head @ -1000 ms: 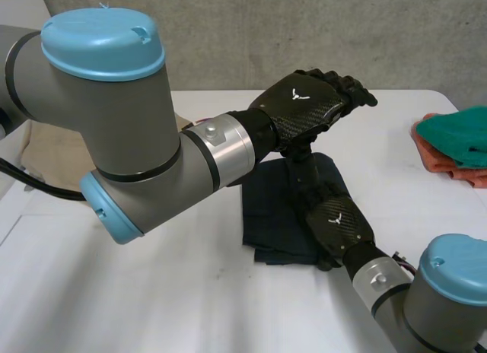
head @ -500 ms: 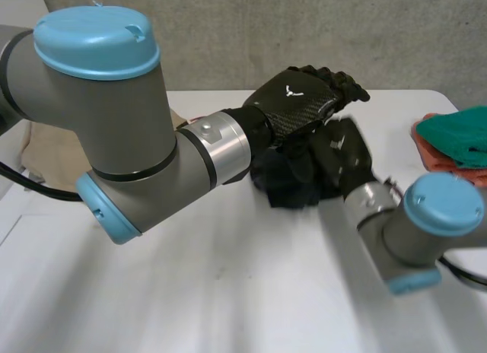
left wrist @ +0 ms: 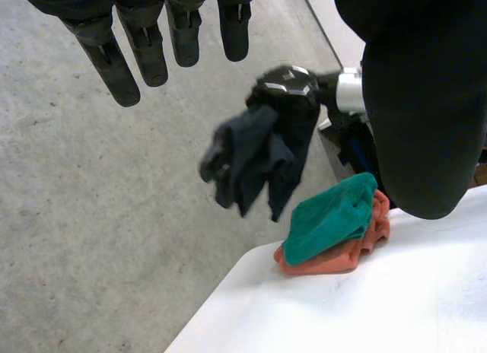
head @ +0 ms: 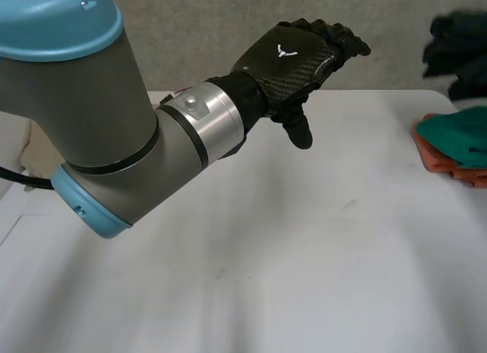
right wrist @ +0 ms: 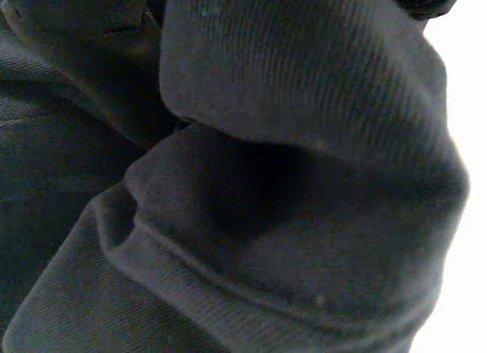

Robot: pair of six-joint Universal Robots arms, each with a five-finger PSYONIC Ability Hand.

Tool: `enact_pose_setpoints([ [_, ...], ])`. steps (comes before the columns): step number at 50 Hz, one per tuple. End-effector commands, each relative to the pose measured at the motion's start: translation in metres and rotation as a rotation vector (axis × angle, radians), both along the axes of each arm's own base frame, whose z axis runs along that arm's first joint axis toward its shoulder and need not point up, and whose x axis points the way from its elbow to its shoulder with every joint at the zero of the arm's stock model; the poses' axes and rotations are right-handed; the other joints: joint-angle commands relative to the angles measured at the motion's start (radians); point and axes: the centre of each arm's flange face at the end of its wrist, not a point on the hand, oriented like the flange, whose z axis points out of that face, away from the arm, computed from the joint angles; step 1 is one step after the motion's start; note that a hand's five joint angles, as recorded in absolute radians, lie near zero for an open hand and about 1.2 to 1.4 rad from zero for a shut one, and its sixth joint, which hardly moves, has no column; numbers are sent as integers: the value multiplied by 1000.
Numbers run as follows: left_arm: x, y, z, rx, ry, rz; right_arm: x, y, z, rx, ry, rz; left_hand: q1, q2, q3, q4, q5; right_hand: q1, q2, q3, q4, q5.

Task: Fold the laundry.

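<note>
Left arm (head: 99, 125) over white counter (head: 304, 254). Left hand (head: 293, 52) up in air, released, fingers (left wrist: 122, 64) straight, grasping nothing. Through left wrist camera I see right hand (left wrist: 285, 87) clenched on dark cloth (left wrist: 251, 163), which hangs bunched, clear of counter. Far right, green cloth (head: 460, 132) lies on orange cloth (head: 437, 159) at counter's edge.
</note>
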Motion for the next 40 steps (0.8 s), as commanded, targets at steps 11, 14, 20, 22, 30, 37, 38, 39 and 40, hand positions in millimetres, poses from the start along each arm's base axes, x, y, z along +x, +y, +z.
enact_pose_setpoints([
  [11,-4,9,-14,34,-30,-23,-97,-6,-142,192,99,163,13,10,-7,0,-17,421,256,235,200,289],
  [14,-3,9,-14,34,-30,-23,-99,-5,-133,195,82,201,13,10,-7,0,-17,421,256,235,200,289],
  [20,-3,11,-13,35,-29,-24,-109,-2,-126,216,39,176,13,10,-7,0,-17,-392,-557,-577,-613,-524],
  [22,-4,14,-15,36,-34,-32,-114,7,-123,278,-8,147,13,10,-7,0,-17,-801,-966,-986,-1022,-933],
  [30,-4,22,-7,24,-22,-46,-120,53,-66,416,-43,82,7,4,-13,-5,-23,-801,-966,-986,-1022,-933],
  [37,-2,27,3,2,5,-52,-150,88,-20,480,89,-134,4,1,-16,-8,-26,-801,-966,-986,-1022,-933],
  [38,-3,30,5,-2,6,-58,-158,92,-12,495,114,-199,4,1,-16,-8,-26,-801,-966,-986,-1022,-933],
  [39,-3,31,6,-3,9,-60,-164,94,-5,496,132,-249,1,-2,-18,-11,-29,-801,-966,-986,-1022,-933],
  [40,-3,32,7,-8,12,-63,-168,95,0,499,146,-289,1,-2,-19,-11,-29,-801,-966,-986,-1022,-933],
])
